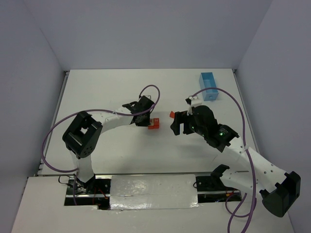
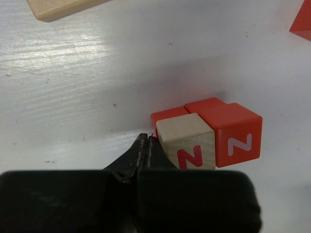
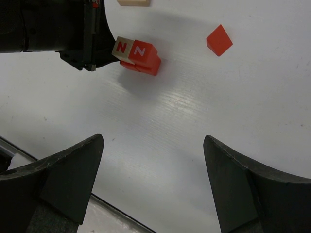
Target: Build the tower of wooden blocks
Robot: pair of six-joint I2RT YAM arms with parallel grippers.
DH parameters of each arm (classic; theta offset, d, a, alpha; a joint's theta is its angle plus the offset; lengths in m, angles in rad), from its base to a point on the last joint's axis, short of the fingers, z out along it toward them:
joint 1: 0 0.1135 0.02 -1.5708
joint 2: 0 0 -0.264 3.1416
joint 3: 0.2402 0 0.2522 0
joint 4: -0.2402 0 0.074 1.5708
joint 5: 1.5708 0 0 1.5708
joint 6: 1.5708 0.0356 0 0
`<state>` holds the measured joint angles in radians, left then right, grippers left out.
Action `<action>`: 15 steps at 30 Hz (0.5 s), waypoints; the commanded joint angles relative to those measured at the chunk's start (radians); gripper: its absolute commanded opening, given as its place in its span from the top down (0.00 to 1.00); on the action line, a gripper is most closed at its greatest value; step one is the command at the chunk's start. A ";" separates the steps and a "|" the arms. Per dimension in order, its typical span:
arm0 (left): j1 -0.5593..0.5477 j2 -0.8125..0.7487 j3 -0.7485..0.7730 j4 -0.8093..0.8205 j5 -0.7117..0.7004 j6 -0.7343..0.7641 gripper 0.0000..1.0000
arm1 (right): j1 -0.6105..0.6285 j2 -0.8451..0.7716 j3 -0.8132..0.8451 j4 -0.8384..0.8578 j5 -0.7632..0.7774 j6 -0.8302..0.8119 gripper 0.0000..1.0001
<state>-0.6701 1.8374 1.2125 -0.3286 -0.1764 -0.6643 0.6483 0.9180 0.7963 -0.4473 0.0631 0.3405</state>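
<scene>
A small stack of wood blocks [image 1: 153,124] stands mid-table. In the left wrist view a tan cube [image 2: 187,145] with a red N and a red-orange cube [image 2: 234,134] with a white N sit side by side over two red-orange cubes [image 2: 170,115]. My left gripper [image 2: 147,139] is shut and empty, its tips right against the tan cube's left edge. A red roof-shaped block [image 1: 171,114] lies apart to the right and also shows in the right wrist view [image 3: 219,40]. My right gripper [image 3: 153,141] is open and empty, held above bare table on the near right side of the stack [image 3: 137,54].
A light-blue tray [image 1: 209,86] stands at the back right. A flat pale tan wood piece [image 2: 58,7] lies beyond the stack, cut off by the frame's top edge, and it also shows in the right wrist view [image 3: 133,2]. The table's near edge shows at the lower left of the right wrist view.
</scene>
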 commanded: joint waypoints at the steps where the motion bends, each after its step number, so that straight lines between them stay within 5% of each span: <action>1: 0.004 0.000 -0.007 0.022 0.018 -0.026 1.00 | 0.005 -0.002 0.001 0.053 -0.002 -0.014 0.09; 15: 0.003 0.000 -0.002 0.000 0.000 -0.038 1.00 | 0.007 -0.004 0.001 0.053 -0.002 -0.015 0.09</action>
<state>-0.6701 1.8374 1.2121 -0.3294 -0.1703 -0.6861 0.6483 0.9180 0.7963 -0.4473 0.0631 0.3386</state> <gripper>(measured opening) 0.022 0.907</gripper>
